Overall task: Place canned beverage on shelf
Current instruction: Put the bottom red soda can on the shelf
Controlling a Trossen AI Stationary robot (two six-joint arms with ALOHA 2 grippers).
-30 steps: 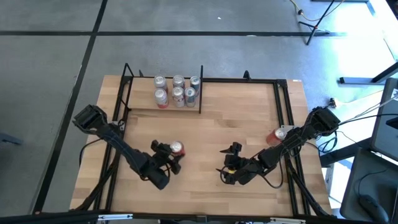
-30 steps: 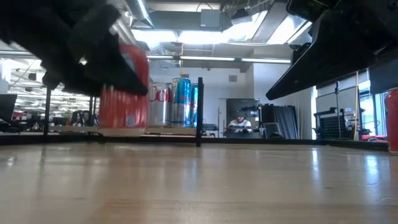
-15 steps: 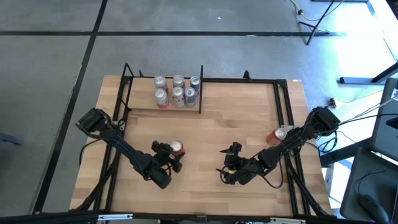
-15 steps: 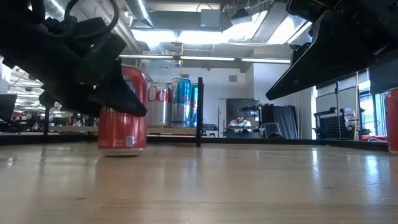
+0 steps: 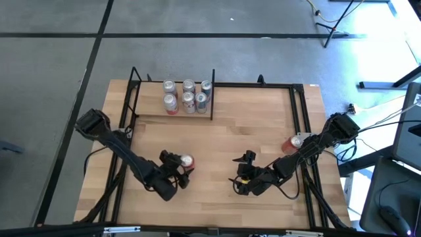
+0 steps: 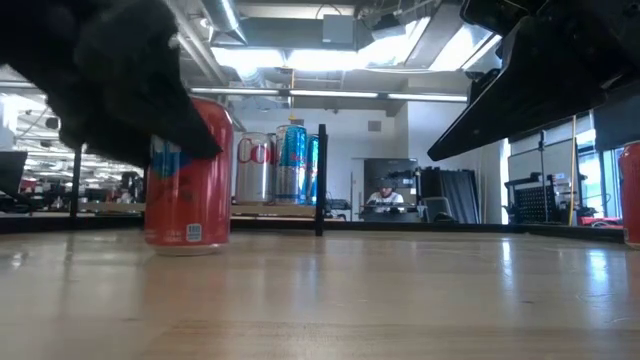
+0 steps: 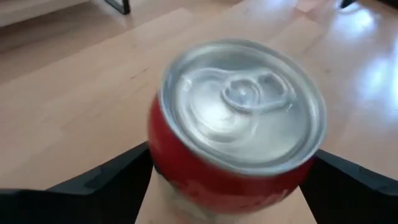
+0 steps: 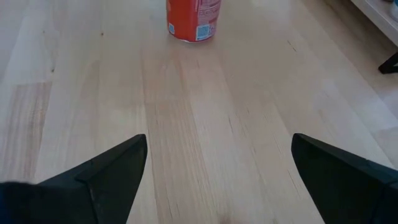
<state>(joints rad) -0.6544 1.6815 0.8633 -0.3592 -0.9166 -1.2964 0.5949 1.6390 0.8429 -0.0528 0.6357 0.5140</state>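
A red can (image 5: 187,161) stands upright on its bottom on the tabletop, left of the middle; it also shows in the low view (image 6: 187,180) and the left wrist view (image 7: 239,118). My left gripper (image 5: 179,172) is open around it. My right gripper (image 5: 241,170) is open and empty, low over the table's middle, its fingers wide apart in the right wrist view (image 8: 217,180). The shelf (image 5: 151,113) at the far left carries several cans (image 5: 188,95). My left gripper has the red can's upper side wall (image 7: 155,143), just below the rim, between its two fingers, one on each side. The fingers (image 7: 106,183) come slanting down from the table's near left. The can stands upright with its bottom (image 6: 187,243) on the table.
Another red can (image 5: 293,143) stands near the table's right edge, by the right arm; it shows in the low view (image 6: 630,190). A red can's lower part (image 8: 193,22) shows ahead in the right wrist view. Black rods (image 5: 212,99) frame the shelf. Bare wood lies between the arms.
My left gripper has come down with the red can and moved a little toward the table's near edge. The can, held clear of the table a second ago, now stands on the tabletop, still between the fingers.
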